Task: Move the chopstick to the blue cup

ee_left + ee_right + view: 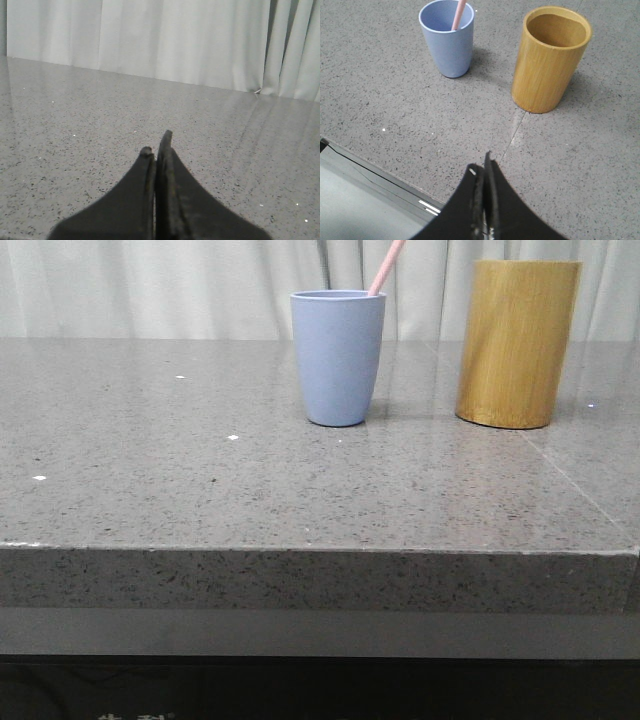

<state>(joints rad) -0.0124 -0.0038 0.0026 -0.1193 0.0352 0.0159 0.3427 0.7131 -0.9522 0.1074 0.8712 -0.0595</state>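
Nearest, the right gripper (pixel 484 172) and left gripper (pixel 157 145) are both clenched on nothing. Farther off, the chopstick (pixel 458 15) leans inside the blue cup (pixel 447 42), so the transfer looks finished.

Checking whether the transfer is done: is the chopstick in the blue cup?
In: the chopstick leans inside the blue cup, sticking above its rim.

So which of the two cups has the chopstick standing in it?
The blue cup, the shorter tumbler on the left; the pink chopstick leans out over its rim. The taller bamboo cylinder beside it looks empty in the right wrist view.
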